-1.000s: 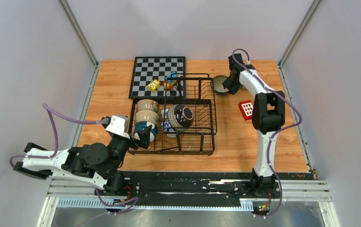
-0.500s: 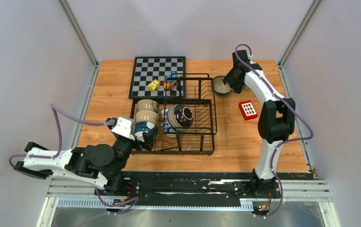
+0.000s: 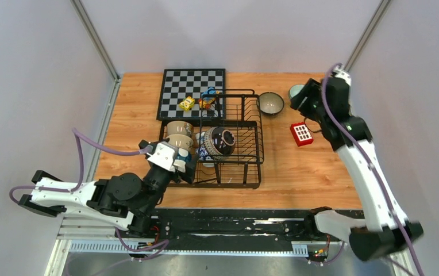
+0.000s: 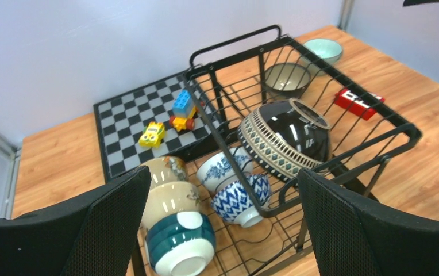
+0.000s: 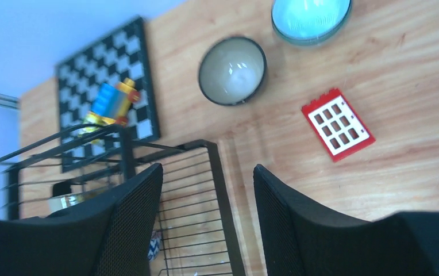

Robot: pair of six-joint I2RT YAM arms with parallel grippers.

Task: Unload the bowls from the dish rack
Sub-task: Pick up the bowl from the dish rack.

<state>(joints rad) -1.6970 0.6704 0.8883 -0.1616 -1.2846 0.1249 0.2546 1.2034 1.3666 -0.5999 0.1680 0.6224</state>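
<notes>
- Six bowls lie in the rack (image 3: 241, 168), as far as I can count. A teal bowl (image 4: 180, 248) is nearest, with two beige bowls (image 4: 168, 201) on edge in a row behind it. Beside them are two patterned bowls (image 4: 237, 198) and a big dark bowl (image 4: 286, 135) tipped on its side.
- Two more stand upright on the table (image 3: 297, 172) beyond the rack's far right corner: a grey bowl (image 5: 232, 71) and a mint bowl (image 5: 311, 17).
- The left gripper (image 4: 224, 175) is spread wide and empty. It hovers over the rack's near left corner, with the teal bowl just below.
- The right gripper (image 5: 207, 172) has its fingers apart with nothing between them, high above the table near the two unloaded bowls.
- The bowls look like glazed ceramic, so probably stiff, fairly heavy for their size and slick. They would likely chip if knocked on the wire or on each other.
- The best hold is likely a pinch across the wall at the rim, one finger inside and one outside.
- The teal bowl sits at the free end of its row, so it looks easiest to lift clear.
- The dark bowl is the widest and leans on a wire, so a rim pinch would suit it better than spanning it.
- No writing or brand can be read. The bowls carry only patterns, and the red block (image 5: 338, 123) shows a plain grid of squares.
</notes>
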